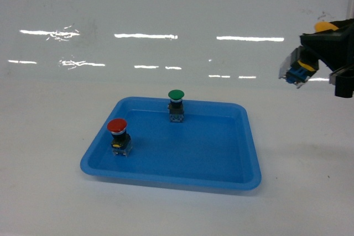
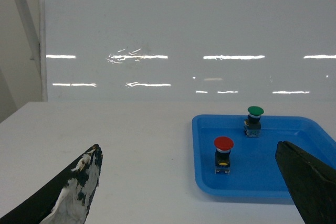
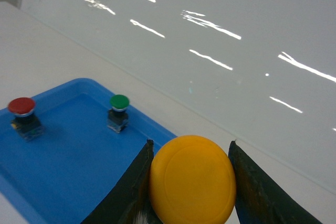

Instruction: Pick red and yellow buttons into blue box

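The right claw [image 3: 191, 182] grips the yellow button [image 3: 192, 179] by its cap, raised above the surface [image 1: 50, 203] right of the blue tray [image 1: 221, 178]. The red button [image 1: 118, 135] stands upright in the tray's near-left part; the left claw [image 2: 194, 192] is spread wide, holding nothing.

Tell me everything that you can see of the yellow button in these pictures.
The yellow button has a round, smooth, slightly domed cap that looks like plastic. The right tool is shut on it, one dark finger pressing each side of the cap. In the head view it hangs tilted in the air, right of the shallow blue tray, and its clear and blue base points down-left. Nothing else touches it.
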